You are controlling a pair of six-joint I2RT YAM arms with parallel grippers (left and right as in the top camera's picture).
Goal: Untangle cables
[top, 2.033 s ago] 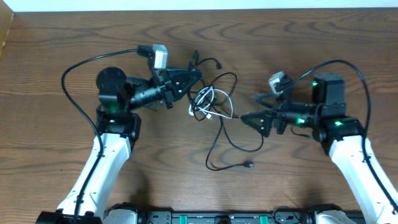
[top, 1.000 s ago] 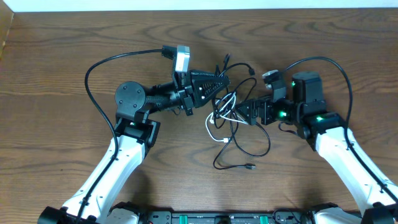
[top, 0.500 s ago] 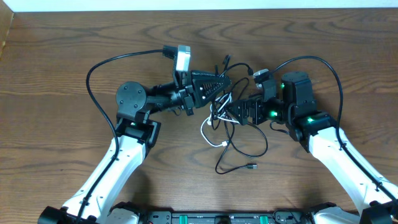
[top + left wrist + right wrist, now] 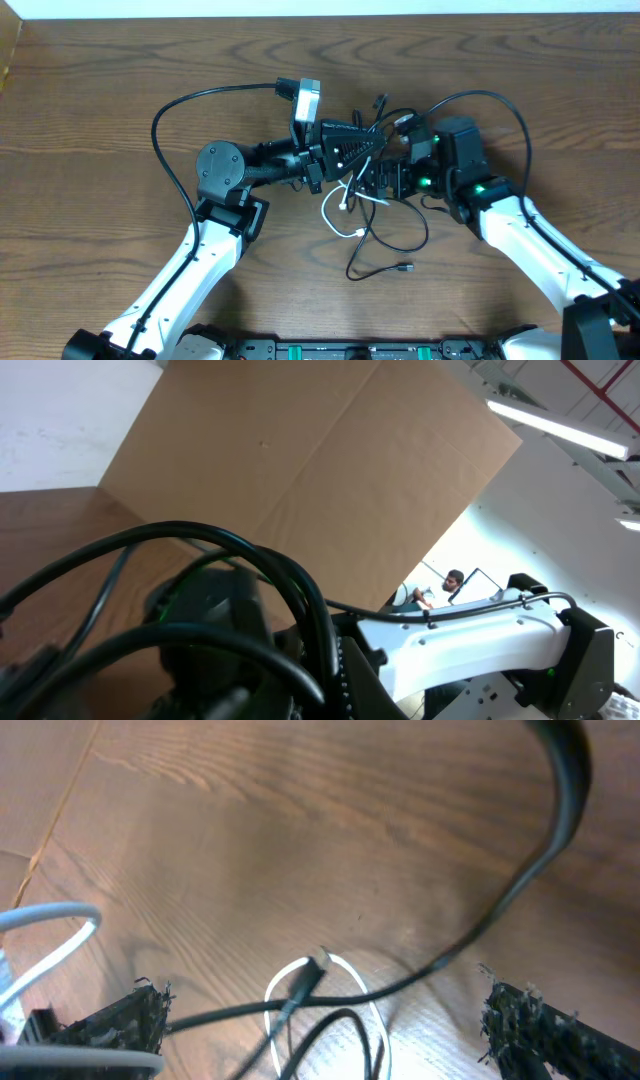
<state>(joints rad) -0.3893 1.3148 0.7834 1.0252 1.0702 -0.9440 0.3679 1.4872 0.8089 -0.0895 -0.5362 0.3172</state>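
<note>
Pointing rightward just above the center of the overhead frame, the left tool (image 4: 372,146) showed its jaws pressed together to a narrow point, and it appeared pinched on black strands of the cables (image 4: 378,192). Facing it from the right, the right tool (image 4: 388,180) stood spread wide and gripped nothing. In the right wrist view its fingertips (image 4: 120,1020) sat in the lower left and lower right corners, and thin strands lay on the desk (image 4: 100,200) between them, touched by neither.

The cables formed one knot at the middle of the overhead frame, right where the two tools came together. A few short black ends (image 4: 380,102) stuck out above the knot, toward the top of the frame. A white cable (image 4: 338,218) curved out of the knot to the lower left. A black cable (image 4: 408,238) looped down below the knot and ended in a small plug (image 4: 403,267) at lower center, flat on the wood and well apart from both tools.

The lower left of the left wrist view was filled by blurred black strands crossing close to the lens, and its own fingers could not be made out. Behind them, at lower right, ran the white link of the right arm (image 4: 470,635), with a cardboard panel (image 4: 300,460) across the top.
</note>
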